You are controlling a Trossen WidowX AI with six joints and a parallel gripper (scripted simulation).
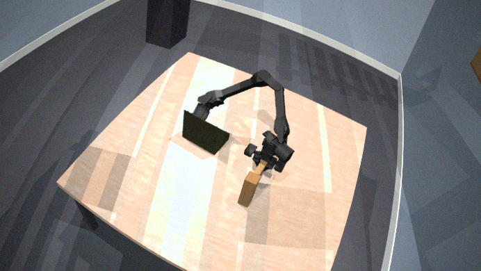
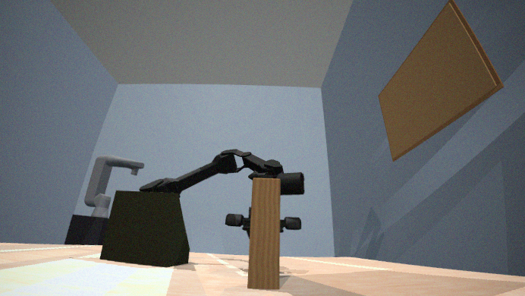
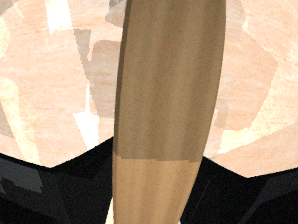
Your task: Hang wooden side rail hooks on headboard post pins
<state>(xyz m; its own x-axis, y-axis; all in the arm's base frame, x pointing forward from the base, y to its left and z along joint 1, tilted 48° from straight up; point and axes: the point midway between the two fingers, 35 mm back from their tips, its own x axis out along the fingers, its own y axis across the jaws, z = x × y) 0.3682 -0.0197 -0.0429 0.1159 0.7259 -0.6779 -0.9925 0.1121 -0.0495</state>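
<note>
The headboard post (image 1: pixel 247 191) (image 2: pixel 264 235) is a wooden block standing upright on the table. The wooden side rail (image 1: pixel 260 169) (image 3: pixel 167 90) runs from the post's back side to under my gripper (image 1: pixel 265 162) (image 3: pixel 145 143). My gripper is shut on the rail, with a finger on each side of it. In the top view the rail's near end meets or nearly meets the post. In the exterior view the post hides the rail and the middle of the gripper. The hooks, pins and slot are hidden, and I cannot tell whether the hooks sit on the pins. The rail's far end is hidden under the gripper.
A dark box-like block (image 1: pixel 203 133) (image 2: pixel 144 228) stands left of the post, in front of the arm's base. The table (image 1: pixel 121 167) carries bright light bands and shadows. Beyond it are a dark pedestal (image 1: pixel 167 24) and a grey arm (image 2: pixel 99 178). A brown panel (image 2: pixel 436 83) shows at the upper right.
</note>
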